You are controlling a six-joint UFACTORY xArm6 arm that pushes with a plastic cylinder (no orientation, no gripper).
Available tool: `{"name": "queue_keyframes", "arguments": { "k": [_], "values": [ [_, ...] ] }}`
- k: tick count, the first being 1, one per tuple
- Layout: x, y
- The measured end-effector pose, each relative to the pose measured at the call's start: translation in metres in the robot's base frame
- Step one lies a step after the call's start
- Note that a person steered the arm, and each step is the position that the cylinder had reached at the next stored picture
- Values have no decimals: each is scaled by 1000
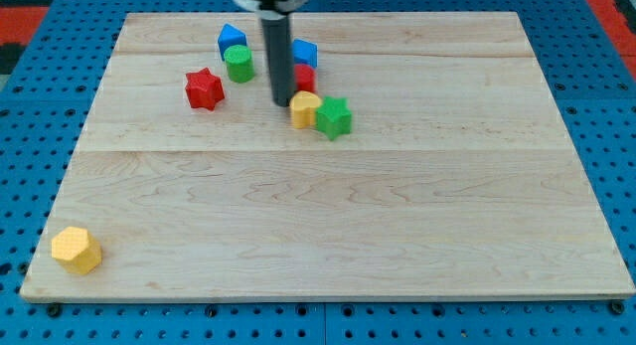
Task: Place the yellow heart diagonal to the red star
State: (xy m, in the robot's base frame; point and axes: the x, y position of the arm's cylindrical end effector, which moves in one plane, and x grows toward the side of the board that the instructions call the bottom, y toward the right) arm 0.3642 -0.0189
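yellow heart [304, 109] right of red star [203, 88]

1. Lighting is bright and even across the pale wooden board [328, 216].
2. Shadows are soft and short, hugging each block's base, as under the yellow block [77, 251] at the view's bottom left.
3. Focus is slightly soft throughout; the rod [277, 57] looks blurred.

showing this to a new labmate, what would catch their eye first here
The dark rod drops in from the view's top, my tip just above-left of the yellow heart, amid a tight cluster with the green star. The red star sits left; a lone yellow hexagon marks the bottom-left corner.
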Motion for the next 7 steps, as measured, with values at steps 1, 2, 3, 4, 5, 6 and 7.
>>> {"name": "queue_keyframes", "arguments": {
  "k": [1,2,3,4,5,6,7],
  "values": [
    [14,66],
    [41,73],
    [70,31],
    [71,25],
    [75,2],
    [117,-6],
    [117,-9]
  ]
}}
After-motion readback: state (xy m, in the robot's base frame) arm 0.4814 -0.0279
